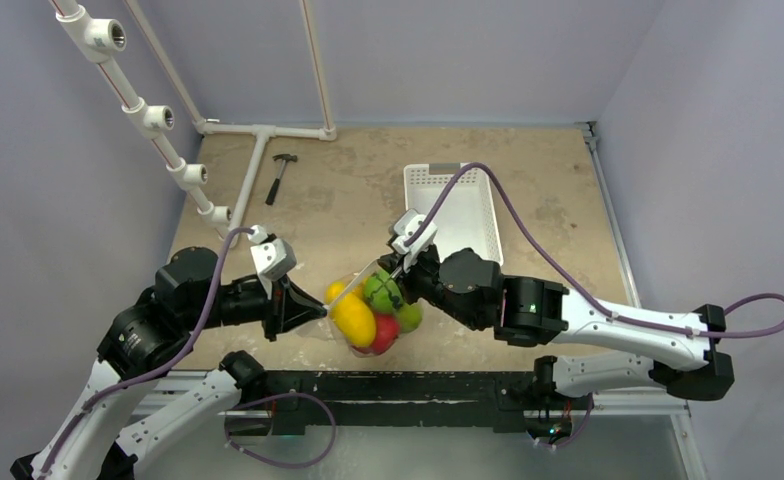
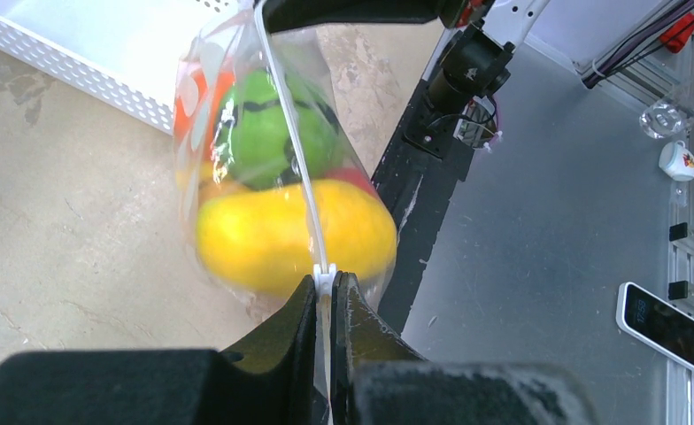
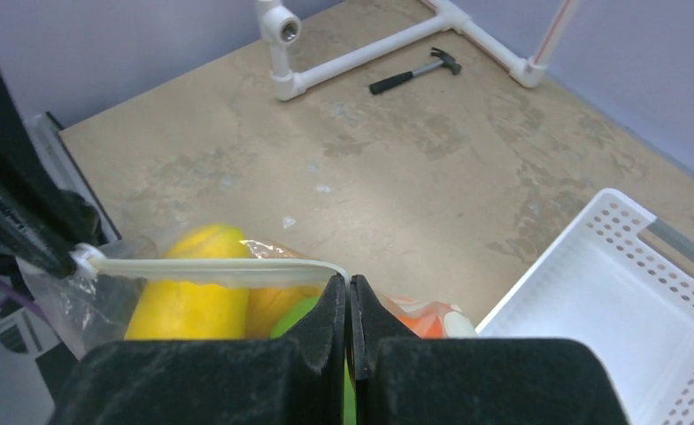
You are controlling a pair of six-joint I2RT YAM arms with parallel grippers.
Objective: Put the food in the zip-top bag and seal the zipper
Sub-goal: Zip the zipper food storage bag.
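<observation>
1 tan, blotchy table (image 1: pixel 528 200) fills my overhead view, boxed in by lavender walls (image 1: pixel 448 50). From the left I see a white pipe frame (image 1: pixel 258 130) and a hammer (image 1: pixel 280 175) lying just beside it. Further right is a white slotted basket (image 1: pixel 468 225). The only print I can find is on a small white mug (image 2: pixel 680 159) off the table, too small for me to read.

My left gripper (image 2: pixel 326 288) has its fingers pinched tight on 1 end of the zipper (image 2: pixel 295 168). The right gripper (image 3: pixel 348 292) is clamped just as tight further along that strip. Between the 2, the zip-top bag (image 1: pixel 368 310) sits near the table's front edge, just left of the basket. I cannot tell whether its bottom touches the table. The food is inside it: a yellow fruit (image 1: pixel 353 318), a green fruit (image 1: pixel 380 292), a red fruit (image 1: pixel 383 330) and an orange fruit (image 2: pixel 215 93).
</observation>
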